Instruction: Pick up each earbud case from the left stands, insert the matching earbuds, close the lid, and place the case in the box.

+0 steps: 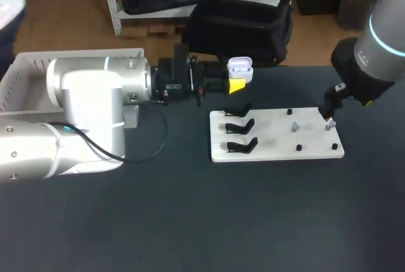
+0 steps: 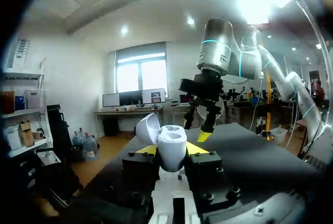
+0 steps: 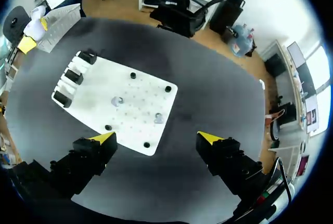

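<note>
My left gripper is shut on a white earbud case, held above the table behind the white board, lid open. In the left wrist view the case sits between the yellow tips with its lid tipped back. Two small earbuds stand on the board's right half. My right gripper hangs open above the earbud nearer the board's right edge. From the right wrist the open gripper looks down on the board and both earbuds.
Three black stands line the board's left side with nothing on them. Black pegs dot the board's right half. A white slatted box sits at the table's far left, behind my left arm.
</note>
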Available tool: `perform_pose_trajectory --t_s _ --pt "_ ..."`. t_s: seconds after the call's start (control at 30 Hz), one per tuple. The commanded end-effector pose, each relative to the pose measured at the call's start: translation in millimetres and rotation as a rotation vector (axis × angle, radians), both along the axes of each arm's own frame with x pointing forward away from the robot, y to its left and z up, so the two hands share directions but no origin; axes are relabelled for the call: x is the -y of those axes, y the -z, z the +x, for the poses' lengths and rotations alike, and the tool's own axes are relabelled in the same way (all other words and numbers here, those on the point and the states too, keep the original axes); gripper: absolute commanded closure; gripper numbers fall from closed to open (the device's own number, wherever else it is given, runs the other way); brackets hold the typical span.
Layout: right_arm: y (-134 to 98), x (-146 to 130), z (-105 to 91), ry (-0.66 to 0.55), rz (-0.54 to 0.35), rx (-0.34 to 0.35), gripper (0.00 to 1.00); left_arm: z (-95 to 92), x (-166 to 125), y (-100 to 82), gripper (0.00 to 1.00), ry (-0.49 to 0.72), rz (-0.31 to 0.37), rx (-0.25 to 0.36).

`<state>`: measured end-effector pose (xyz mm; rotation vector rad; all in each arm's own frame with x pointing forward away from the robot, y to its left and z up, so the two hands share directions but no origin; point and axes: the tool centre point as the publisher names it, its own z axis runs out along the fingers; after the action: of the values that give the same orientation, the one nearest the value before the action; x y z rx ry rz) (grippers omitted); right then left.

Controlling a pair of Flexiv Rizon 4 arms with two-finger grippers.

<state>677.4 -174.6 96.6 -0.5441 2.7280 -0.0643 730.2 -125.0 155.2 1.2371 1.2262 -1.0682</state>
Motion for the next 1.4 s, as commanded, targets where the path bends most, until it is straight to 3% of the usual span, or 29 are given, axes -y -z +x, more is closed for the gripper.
perform_pose_trajectory --t_s 0.03,0.57,0.6,0.67,1.13,1.4 --pt "16 -1 1.0 -0.018 0.011 -0.006 0.0 -2.8 0 0.5 1.0 -0.009 -0.004 0.004" --pt "56 -8 18.2 -0.09 -0.008 -0.099 0.0 -2.8 0 0.5 1.0 -0.009 -0.004 0.004" --pt "57 -8 18.6 -0.094 -0.01 -0.106 0.02 -2.8 0 0.5 1.0 -0.009 -0.004 0.004" --pt "59 -8 18.9 -0.097 -0.012 -0.111 0.15 -2.8 0 0.5 1.0 -0.009 -0.004 0.004" --pt "70 -3 30.9 -0.12 -0.033 -0.14 0.51 -2.8 0 0.5 1.0 -0.009 -0.004 0.004" --pt "75 2 33.1 -0.112 -0.04 -0.15 0.55 -2.8 0 0.5 1.0 -0.009 -0.004 0.004"
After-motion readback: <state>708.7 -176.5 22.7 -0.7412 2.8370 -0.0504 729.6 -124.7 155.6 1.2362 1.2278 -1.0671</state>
